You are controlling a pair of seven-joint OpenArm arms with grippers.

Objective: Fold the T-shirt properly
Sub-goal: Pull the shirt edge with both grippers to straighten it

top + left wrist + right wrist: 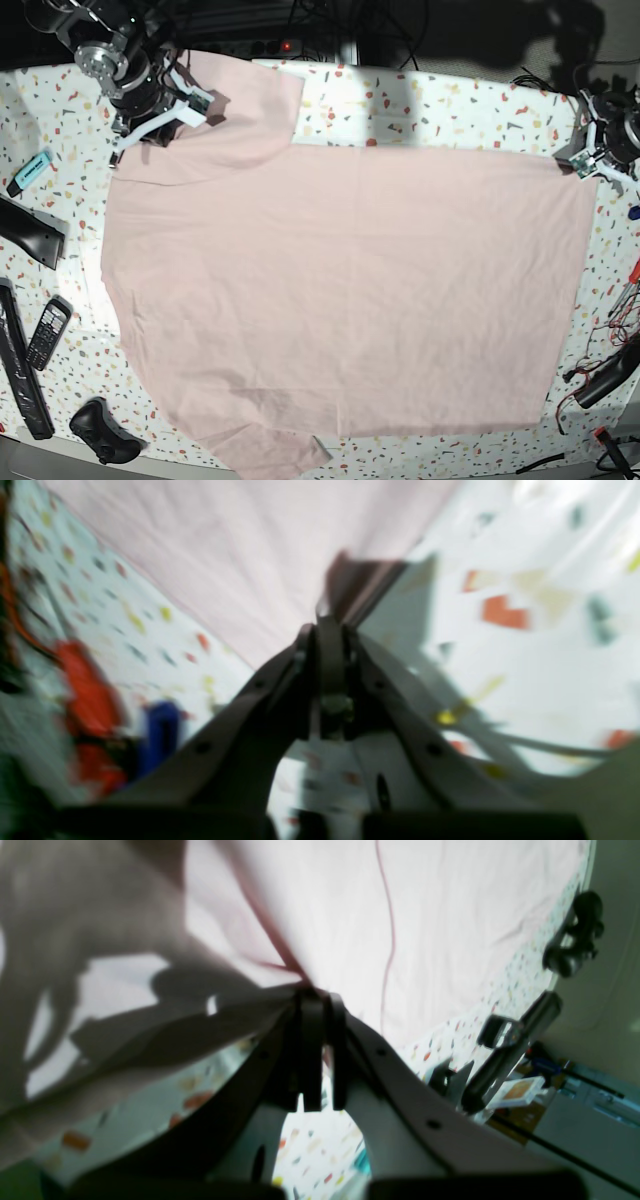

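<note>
The pale pink T-shirt (pixel 340 290) lies spread over most of the table, plain side up. In the base view my right gripper (pixel 160 125) is at the far left corner, at the sleeve and shoulder. The right wrist view shows that gripper (pixel 316 995) shut on a pinch of the T-shirt (pixel 440 915), with cloth bunched and lifted beside it. My left gripper (pixel 588 162) is at the far right corner of the shirt. Its own view shows the left gripper (pixel 330 622) shut on that corner of the T-shirt (pixel 240 545), which is folded up and dark.
The table (pixel 440 105) has a speckled white cover. Along its left edge lie a teal marker (pixel 30 172), a calculator (pixel 48 335), long black bars (pixel 20 370) and a black controller (pixel 100 430). Cables and tools (pixel 610 375) sit at the right edge.
</note>
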